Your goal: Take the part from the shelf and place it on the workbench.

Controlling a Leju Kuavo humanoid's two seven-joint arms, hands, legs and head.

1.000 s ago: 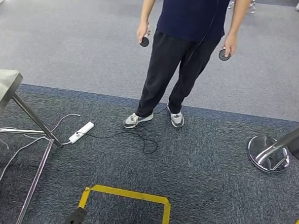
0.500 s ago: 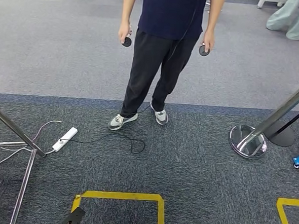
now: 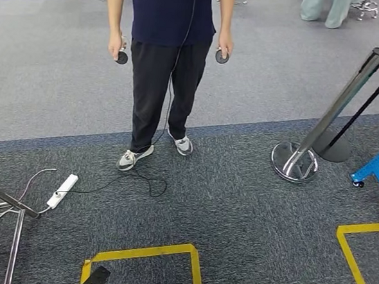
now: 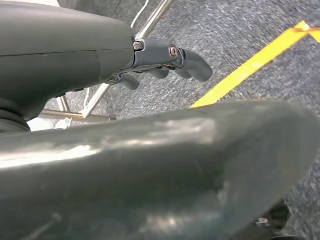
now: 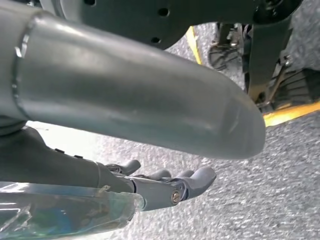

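No part or workbench top appears in these frames. A black part of my base pokes in as a dark tip at the bottom of the head view, over the carpet by a yellow tape line. Close up, my left hand has its fingers stretched out, apart from the thumb, holding nothing. My right hand hangs over the carpet too, its fingers straight and nothing between them and the thumb. A clear glossy piece lies beside those fingers; I cannot tell what it is.
A person stands ahead holding two round controllers, a cable trailing to the floor. A chrome stanchion leans at right, with a blue wheeled frame beyond it. Metal table legs and a power strip lie left. Yellow tape squares mark the carpet.
The camera has turned right: the whole scene slid left. The steel table top left the picture, and the stanchion's top, a blue frame and a second tape square came in at right.
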